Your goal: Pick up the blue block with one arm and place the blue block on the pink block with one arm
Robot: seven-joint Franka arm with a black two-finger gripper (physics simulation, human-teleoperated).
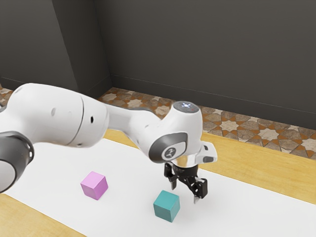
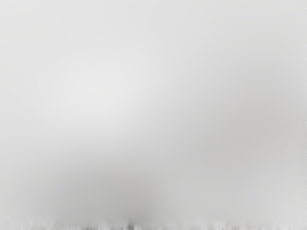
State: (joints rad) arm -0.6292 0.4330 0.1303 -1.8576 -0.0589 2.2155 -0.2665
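Note:
The blue block (image 1: 166, 205), teal in colour, rests on the white table top (image 1: 118, 163) toward the front. The pink block (image 1: 94, 185) sits apart from it, toward the exterior view's left. My black gripper (image 1: 185, 193) hangs just above the table, slightly behind the blue block and toward the exterior view's right of it, not touching it. Its fingers stand apart with nothing between them. In the wrist view, blurred pale table surface (image 2: 153, 115) lies under my hand.
The white top has a wooden border (image 1: 261, 165) along its far and near edges. Beyond it lie a patterned tile floor (image 1: 247, 126) and dark walls. My white arm (image 1: 74, 123) crosses above the table's left part.

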